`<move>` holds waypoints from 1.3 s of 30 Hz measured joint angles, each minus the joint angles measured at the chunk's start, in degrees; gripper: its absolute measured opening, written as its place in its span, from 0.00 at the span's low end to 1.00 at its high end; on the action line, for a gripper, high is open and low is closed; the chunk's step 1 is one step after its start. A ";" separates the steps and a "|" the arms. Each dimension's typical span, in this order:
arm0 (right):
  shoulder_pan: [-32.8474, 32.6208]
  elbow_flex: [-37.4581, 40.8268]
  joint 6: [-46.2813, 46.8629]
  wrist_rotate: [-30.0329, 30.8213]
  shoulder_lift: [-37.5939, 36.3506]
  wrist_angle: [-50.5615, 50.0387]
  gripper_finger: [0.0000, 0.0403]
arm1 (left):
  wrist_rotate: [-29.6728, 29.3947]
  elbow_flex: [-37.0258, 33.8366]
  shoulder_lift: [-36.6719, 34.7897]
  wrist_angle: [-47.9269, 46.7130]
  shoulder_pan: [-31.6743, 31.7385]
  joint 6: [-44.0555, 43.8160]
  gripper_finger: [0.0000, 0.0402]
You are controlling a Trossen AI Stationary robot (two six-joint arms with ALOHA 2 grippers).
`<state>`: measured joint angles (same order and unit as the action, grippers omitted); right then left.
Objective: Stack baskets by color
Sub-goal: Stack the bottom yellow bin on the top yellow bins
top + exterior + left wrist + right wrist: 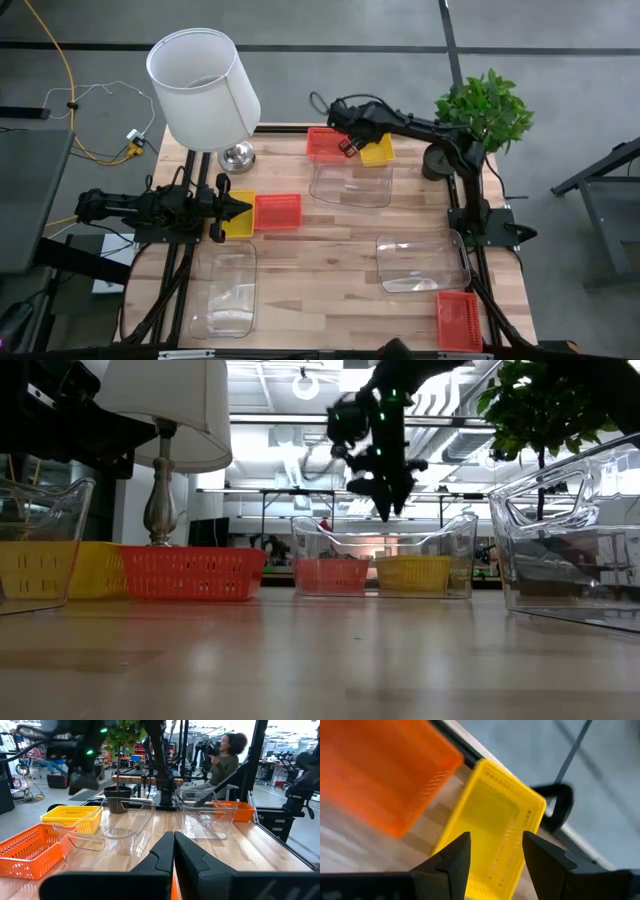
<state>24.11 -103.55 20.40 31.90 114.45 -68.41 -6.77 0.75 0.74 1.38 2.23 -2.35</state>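
My right gripper (347, 146) hangs open over the table's far edge, above a yellow basket (378, 152) that lies beside a red-orange basket (322, 144). In the right wrist view its fingers (454, 860) stand over the yellow basket (495, 830) with a gap to it, and the orange basket (385, 775) lies next to it. My left gripper (236, 207) waits shut at the left, over another yellow basket (238, 218) next to a red-orange basket (278, 211). A further red-orange basket (458, 320) lies at the near right corner.
Three clear tubs stand on the table: one (350, 184) just in front of the far baskets, one (422, 263) at the right, one (225, 290) at the near left. A white lamp (205, 90) and a potted plant (485, 108) stand at the far corners. A person (225, 760) sits beyond the table.
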 joint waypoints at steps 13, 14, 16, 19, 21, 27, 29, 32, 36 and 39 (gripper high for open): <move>-17.72 24.49 -2.20 4.83 -24.48 11.61 0.41 | -0.01 0.01 0.00 0.01 0.00 0.00 0.00; -19.54 28.45 -1.98 4.02 -28.04 15.79 0.41 | 0.01 0.01 0.00 0.01 0.01 0.00 0.00; -23.22 36.37 -2.52 3.29 -34.80 25.87 0.41 | 0.01 0.02 -0.01 0.00 -0.01 0.00 0.00; -28.09 48.12 -5.08 2.38 -44.54 42.06 0.41 | 0.01 0.00 0.00 0.01 -0.01 0.00 0.00; -30.70 55.47 -7.64 1.98 -50.02 53.11 0.41 | -0.01 0.01 0.01 0.01 -0.01 0.00 0.00; -34.28 72.11 -17.18 0.50 -61.04 81.02 0.41 | -0.01 0.01 0.00 0.05 -0.01 0.40 0.00; -34.28 75.47 -19.84 -1.13 -62.92 87.36 0.41 | -0.01 0.02 -0.01 0.07 -0.01 1.40 0.00; -34.26 78.53 -23.01 -3.18 -64.49 93.49 0.41 | -0.01 0.00 0.00 0.05 0.01 1.50 0.00; -34.26 79.12 -26.48 -4.54 -64.65 94.85 0.41 | -0.01 0.01 0.01 0.07 0.01 1.50 0.00; -34.26 79.14 -28.00 -4.52 -64.52 95.57 0.41 | -0.01 0.00 0.01 0.16 0.01 1.51 0.00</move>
<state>-10.15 -24.40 -7.61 27.37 49.93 27.16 -6.79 0.75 0.75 1.54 2.24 -0.84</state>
